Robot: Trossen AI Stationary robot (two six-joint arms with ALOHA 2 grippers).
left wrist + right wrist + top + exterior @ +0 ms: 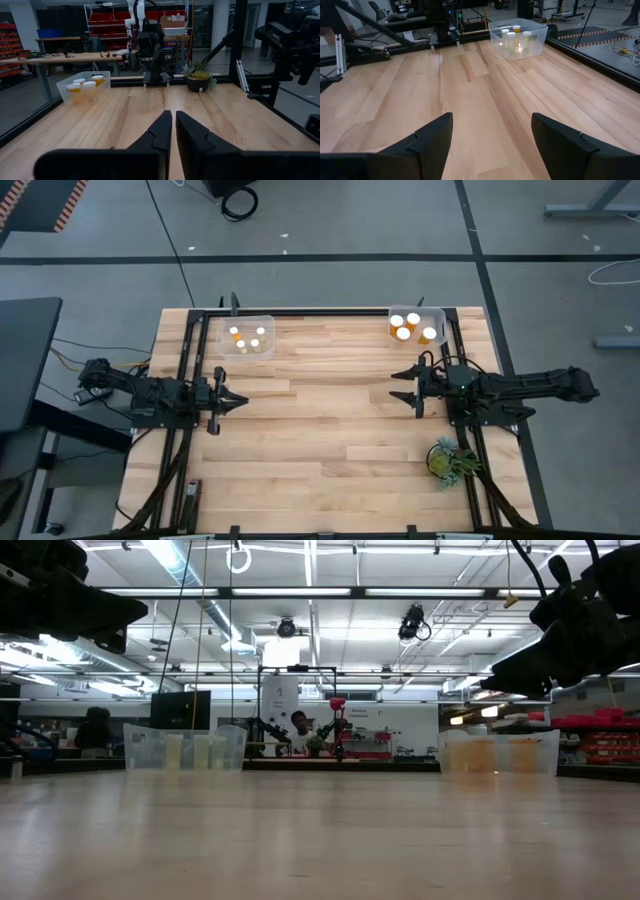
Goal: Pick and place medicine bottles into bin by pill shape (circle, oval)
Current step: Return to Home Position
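Several narrower bottles with white caps [248,340], one amber and the others pale, stand in the clear bin [228,338] at the far left. Several wider bottles [410,327] stand in the clear bin [437,319] at the far right. My left gripper [243,398] is shut and empty above the table's left side. My right gripper [394,383] is open and empty above the table's right side. In the left wrist view the right bin's bottles [85,86] show; in the right wrist view the left bin's bottles [515,35] show.
A small green plant in a dark pot [449,459] stands near the table's near right. A black metal frame [330,311] runs along the far edge and both sides. The bare wooden top [320,420] lies between the two arms.
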